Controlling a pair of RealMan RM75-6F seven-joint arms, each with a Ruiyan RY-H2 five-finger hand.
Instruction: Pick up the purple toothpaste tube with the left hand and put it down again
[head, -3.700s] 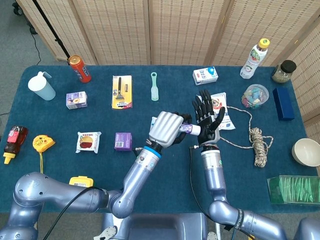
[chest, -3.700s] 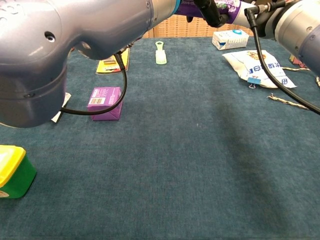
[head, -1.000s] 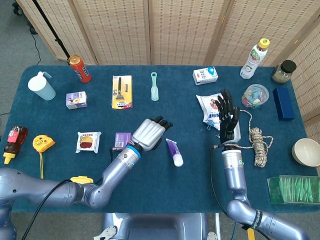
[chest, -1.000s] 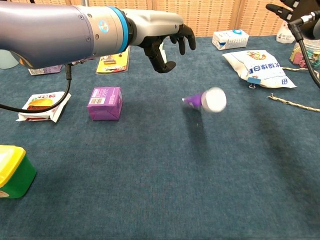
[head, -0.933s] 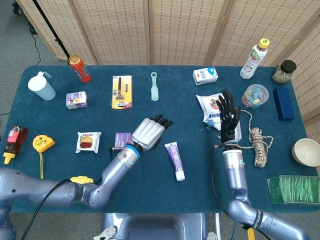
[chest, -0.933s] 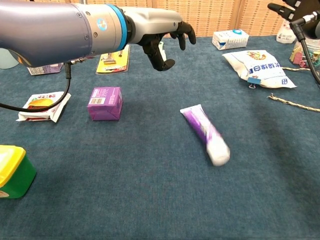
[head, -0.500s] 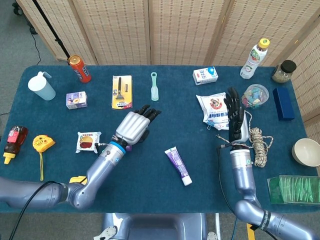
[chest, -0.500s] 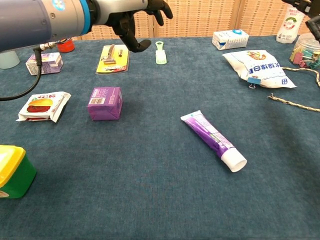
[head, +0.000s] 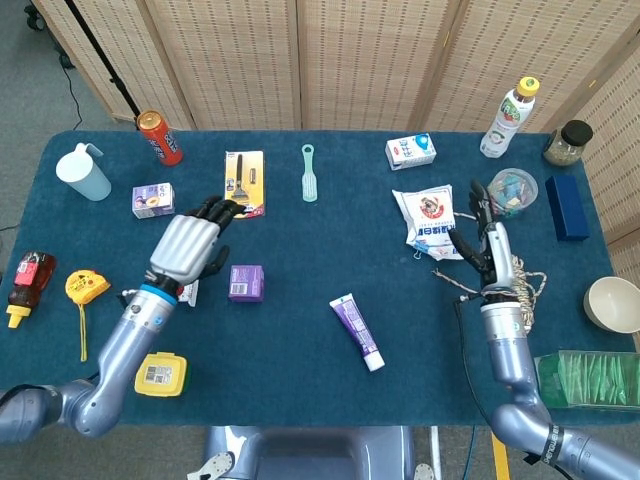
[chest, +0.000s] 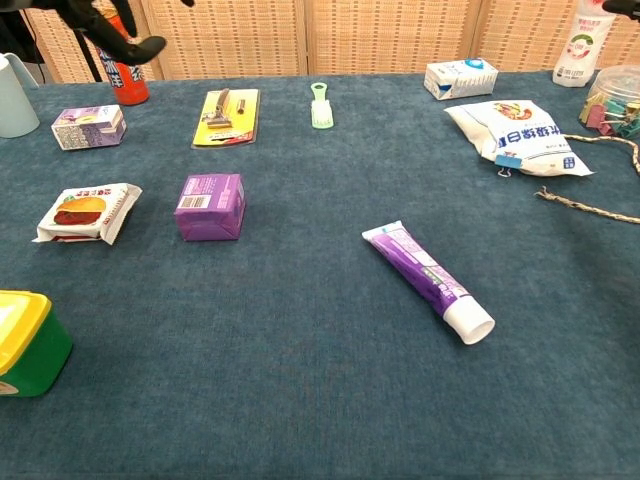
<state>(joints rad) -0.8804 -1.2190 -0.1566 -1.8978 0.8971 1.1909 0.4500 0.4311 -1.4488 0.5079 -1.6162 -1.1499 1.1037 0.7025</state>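
Observation:
The purple toothpaste tube (head: 357, 333) lies flat on the blue tablecloth (head: 300, 400), white cap toward the front right; the chest view shows the tube (chest: 425, 278) free of any hand. My left hand (head: 188, 245) hovers far to its left, beyond the purple box (head: 246, 282), fingers spread and holding nothing. Only its dark fingertips (chest: 110, 30) show at the chest view's top left. My right hand (head: 487, 245) stands upright near the white snack bag (head: 428, 222), fingers apart and empty.
A red-and-white packet (chest: 85, 212) lies left of the purple box, under my left hand in the head view. A yellow box (head: 160, 373) sits at the front left. A razor pack (head: 243, 183), green brush (head: 309, 172), milk carton (head: 411, 151) and rope (head: 515, 280) lie around.
My left hand let the tube go and it dropped onto the cloth. The hand has since drawn away to the left. My right hand drifted slightly right; the tube now lies still.

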